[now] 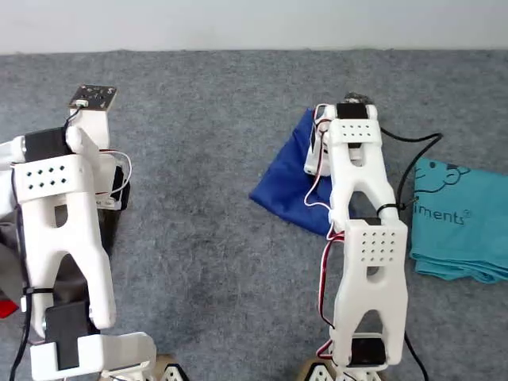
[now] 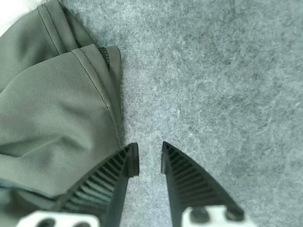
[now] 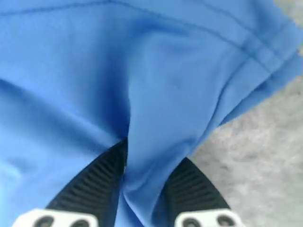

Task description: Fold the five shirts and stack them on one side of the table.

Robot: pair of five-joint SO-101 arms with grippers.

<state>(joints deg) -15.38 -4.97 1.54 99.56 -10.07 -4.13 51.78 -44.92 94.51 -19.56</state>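
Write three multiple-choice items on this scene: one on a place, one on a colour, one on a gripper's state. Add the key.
1. Where does the teal shirt lie?
A at the right edge of the table
B under the left arm
C between the two arms

2. A shirt lies beside the left gripper. What colour is it?
A yellow
B dark olive
C white

3. How is the right gripper?
A open over bare table
B open above the teal shirt
C shut on the blue shirt

Key:
1 A, the high view shows it folded at that edge.
2 B, the left wrist view shows the olive shirt by that gripper.
3 C, blue fabric is pinched in it.
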